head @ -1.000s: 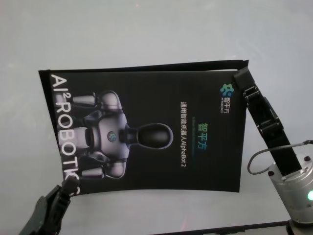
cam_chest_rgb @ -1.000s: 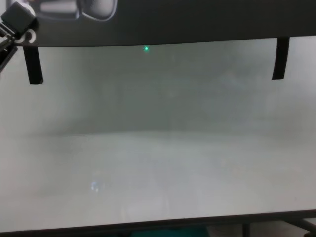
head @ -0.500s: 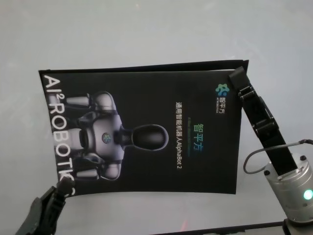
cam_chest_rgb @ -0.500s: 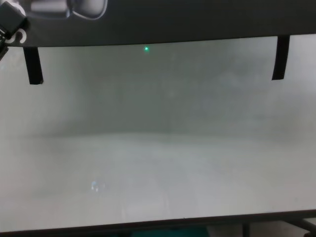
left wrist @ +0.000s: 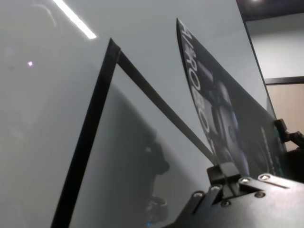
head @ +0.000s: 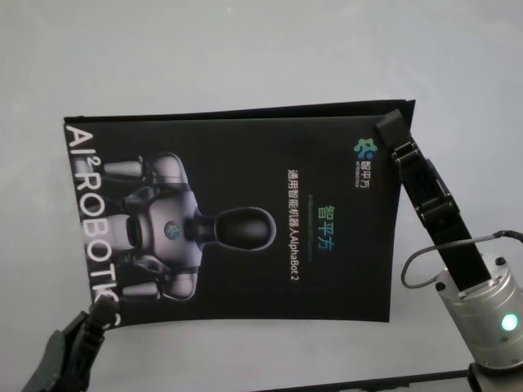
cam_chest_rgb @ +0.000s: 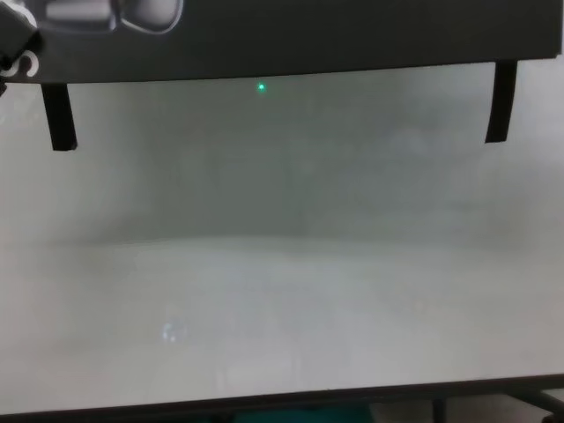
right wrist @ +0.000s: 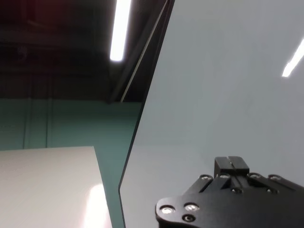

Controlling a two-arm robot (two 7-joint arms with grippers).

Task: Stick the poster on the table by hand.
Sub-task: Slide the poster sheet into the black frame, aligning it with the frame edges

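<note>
- While the large glossy black poster printed with a silver-grey robot figure [head: 233,216] hangs over the wide white glossy table [head: 245,49], both my arms are at its corners: my right gripper [head: 391,129] at the far right corner, my left gripper [head: 100,309] at the near left corner.
- Both grippers are clenched on the sheet, which hangs lifted and shifts along with them.
- From my left wrist, the poster's left edge stands raised off the table, bowed, with its shadow beneath, so I judge it is not yet pressed flat.
- Two small black tape strips, one left [cam_chest_rgb: 59,116] and one right [cam_chest_rgb: 499,102], lie stuck flat on the table below the poster's near edge in the chest view.
- Risks as I judge them: lowering unevenly could trap a buckle in the sheet; a loose hold on the glossy corner could let it slide askew before the tape bites.
</note>
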